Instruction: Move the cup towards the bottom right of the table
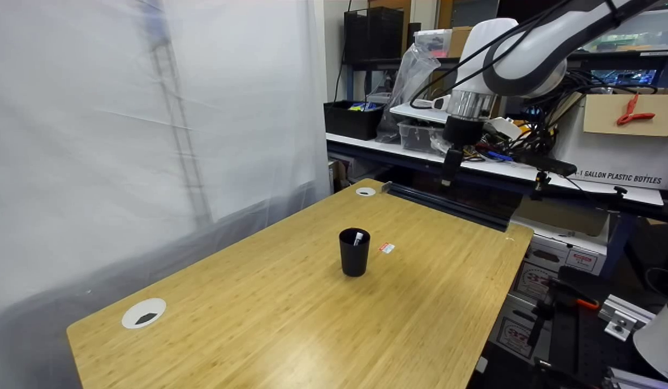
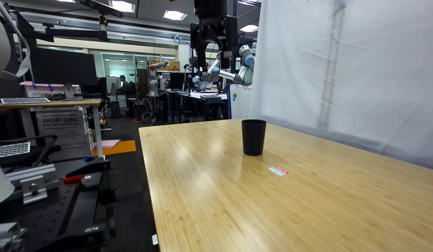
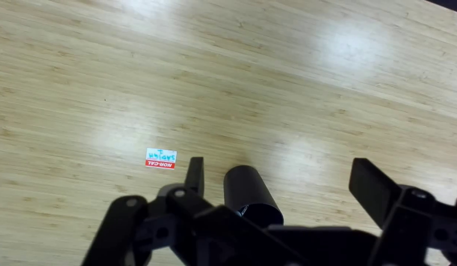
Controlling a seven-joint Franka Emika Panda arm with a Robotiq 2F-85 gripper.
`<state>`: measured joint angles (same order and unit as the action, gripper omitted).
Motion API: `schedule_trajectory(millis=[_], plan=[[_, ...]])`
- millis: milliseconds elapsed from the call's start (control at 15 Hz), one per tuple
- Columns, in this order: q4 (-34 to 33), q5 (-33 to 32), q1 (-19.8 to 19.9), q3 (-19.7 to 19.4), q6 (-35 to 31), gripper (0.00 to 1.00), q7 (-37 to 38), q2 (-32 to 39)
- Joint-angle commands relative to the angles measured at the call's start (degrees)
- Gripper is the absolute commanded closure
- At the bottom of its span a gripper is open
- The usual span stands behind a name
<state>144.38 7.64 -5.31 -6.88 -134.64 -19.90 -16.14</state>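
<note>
Fingers spread wide, nothing in their hold. Gripper, tips down in an exterior view, is well above the table; gripper & cup are well apart in both exterior views. Cup: black, cylindrical, slightly narrower at base, upright approx. mid-table, clear of every edge shown; a small white item is tilted in its mouth. In the wrist view the cup appears btwn the fingers, its open end partly hidden by the gripper. Table top: pale yellowish wood grain, w/ rounded corners. Label, red & white, lies flat nr the cup, not touching, on the side twd. the far short edge in an exterior view; its print (NOR-CAL) is upside down in the wrist view. Rail, dark, runs along that short edge. Near disc, white w/ a dark centre, is nr the left corner, same view; far disc, similar, nr the far corner, just beside one end of the rail. Curtain, whitish, hangs alongside the long edge btwn those 2 corners. Bench, cluttered, stands beyond the far short edge. Arm, white w/ black, appears above the right corner, same view.
</note>
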Motion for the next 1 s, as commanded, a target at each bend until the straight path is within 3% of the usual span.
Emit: schedule_trajectory(millis=[0,333,933], plan=[[-1.36,0.24,0.4,1.49,0.24,0.0,-0.32,1.02],[-4.83,-0.63,-0.54,4.4,-0.56,0.0,-0.24,4.18],[-15.91,-3.13,0.15,7.36,0.2,0.0,0.17,17.02]])
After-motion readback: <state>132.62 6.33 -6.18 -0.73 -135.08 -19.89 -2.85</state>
